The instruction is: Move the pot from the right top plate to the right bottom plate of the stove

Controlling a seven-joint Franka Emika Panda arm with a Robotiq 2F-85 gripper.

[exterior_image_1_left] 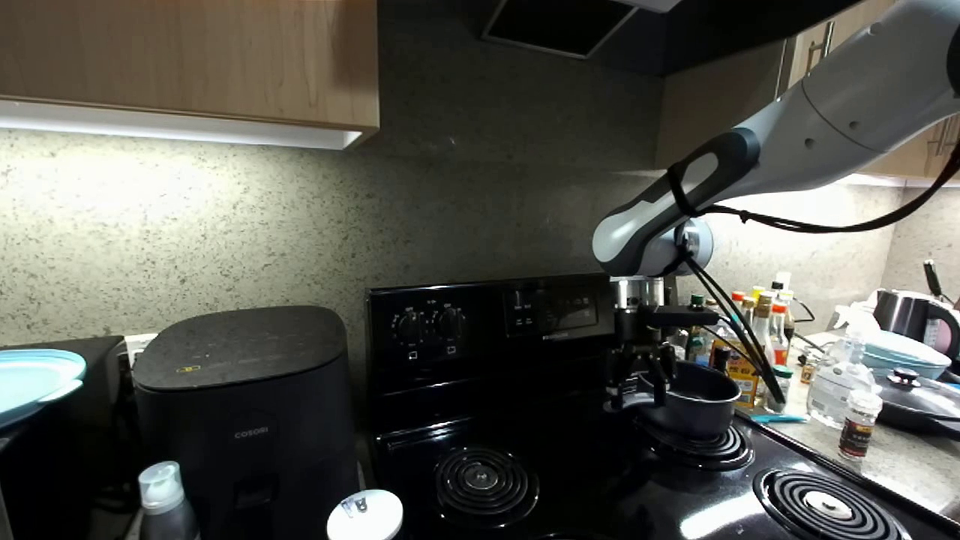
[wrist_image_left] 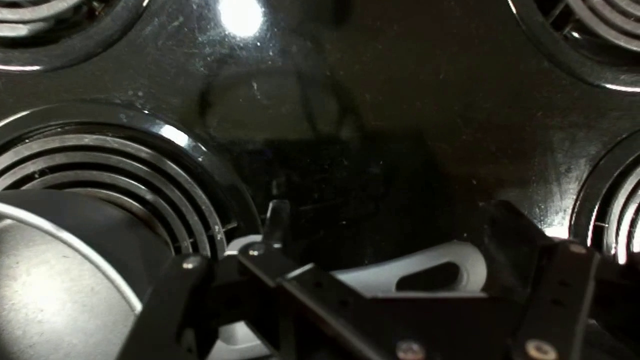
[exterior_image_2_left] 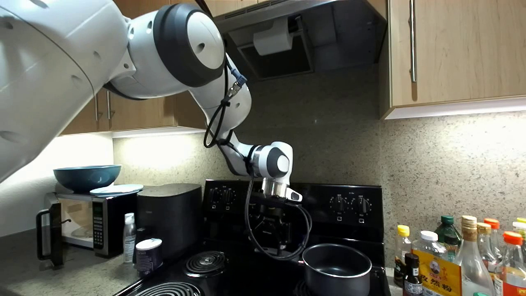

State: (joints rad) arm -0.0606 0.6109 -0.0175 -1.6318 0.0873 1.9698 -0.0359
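Observation:
The dark grey pot [exterior_image_1_left: 699, 414] sits upright on the right top plate [exterior_image_1_left: 716, 452], towards its rear; it shows in both exterior views [exterior_image_2_left: 339, 284]. In the wrist view the pot [wrist_image_left: 40, 305] is at lower left, with the coil [wrist_image_left: 105, 150] showing past it. Its long grey handle [wrist_image_left: 465, 255] points away from the burner. My gripper [exterior_image_1_left: 637, 397] points down over the handle. In the wrist view the gripper [wrist_image_left: 392, 220] has its fingers wide apart, with the handle below between them. The right bottom plate [exterior_image_1_left: 791, 495] is bare. The gripper's palm hides part of the handle.
The black stove [exterior_image_1_left: 585, 457] has a raised back panel [exterior_image_1_left: 480, 322] behind the gripper. A left burner [exterior_image_1_left: 484, 480] is bare. Bottles [exterior_image_2_left: 448, 259] stand close beside the pot. A black air fryer [exterior_image_1_left: 244, 420] stands left of the stove. A range hood [exterior_image_2_left: 287, 41] hangs above.

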